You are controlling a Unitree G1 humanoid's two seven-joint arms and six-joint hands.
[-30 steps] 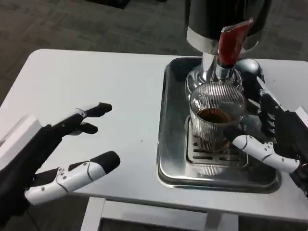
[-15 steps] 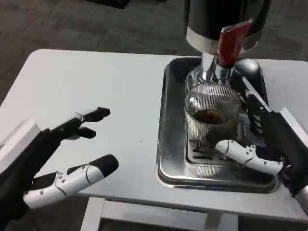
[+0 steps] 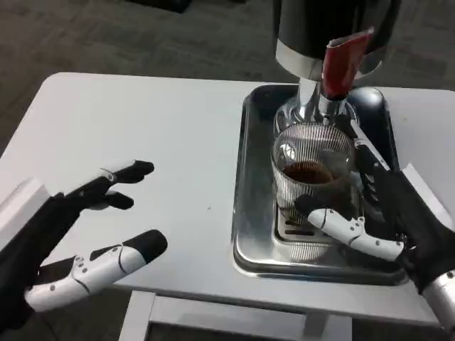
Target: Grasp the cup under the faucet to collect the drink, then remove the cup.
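A ribbed clear glass cup point(image 3: 311, 158) with dark brown drink in its lower half stands on the drip grate point(image 3: 293, 229), right under the faucet spout with the red lever point(image 3: 343, 60). My right hand point(image 3: 387, 206) wraps around it: the thumb lies across the cup's lower front, and the fingers point(image 3: 364, 160) press along its right side. My left hand point(image 3: 71, 234) hovers over the table's front left corner, fingers spread, holding nothing.
The black and silver drink dispenser point(image 3: 320, 28) rises behind the cup on a steel tray point(image 3: 249, 177). The white table point(image 3: 156, 121) stretches bare to the left of the tray; its front edge runs just below both hands.
My right hand has moved left around the cup, its thumb sliding across the front; the cup shifted slightly left. My left hand has drifted a little down and left.
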